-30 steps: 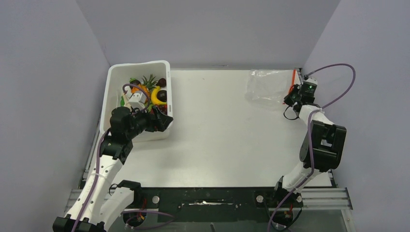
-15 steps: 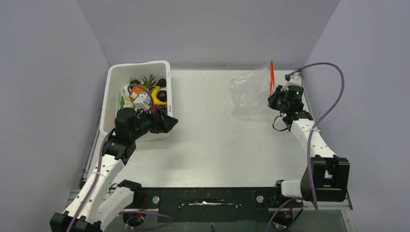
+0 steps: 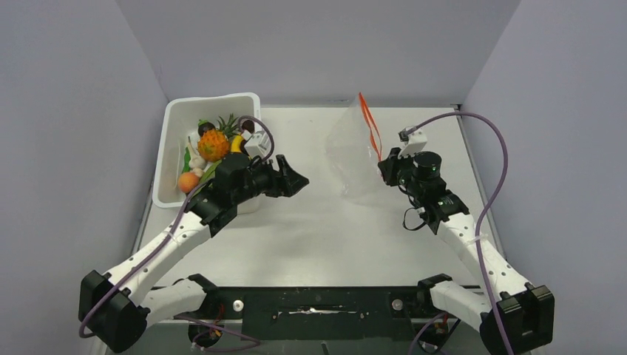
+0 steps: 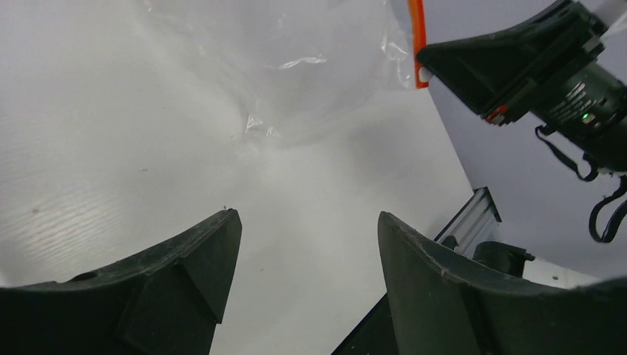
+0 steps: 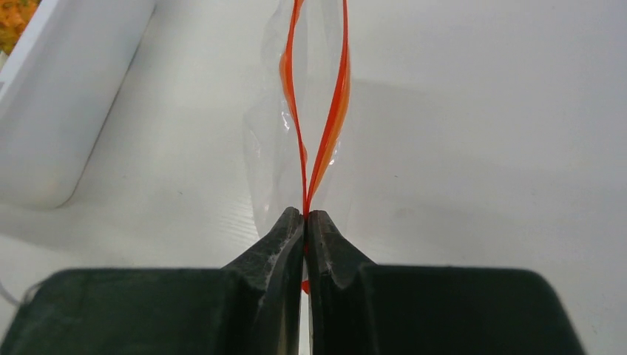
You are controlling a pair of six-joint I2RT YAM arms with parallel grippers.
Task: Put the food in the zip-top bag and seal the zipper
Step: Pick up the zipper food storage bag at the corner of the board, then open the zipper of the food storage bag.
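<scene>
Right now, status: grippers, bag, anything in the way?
Left gripper open, empty, facing the bag. Right gripper shut on the zipper, mouth slightly parted. Food in the tub, none bagged. Nothing in between.

- The zip-top bag [image 3: 349,159] is clear and crinkly. It is held up on its side, well apart from the white tub [image 3: 211,100].
- The zipper [image 5: 336,103] is a thin red-orange strip. Its two sides bow apart, and the right gripper [image 5: 306,214] pinches one end.
- The food [image 3: 200,159] lies in the tub: a pineapple [image 3: 213,144], a round orange fruit [image 3: 188,182] and a yellow banana [image 3: 236,143].
</scene>
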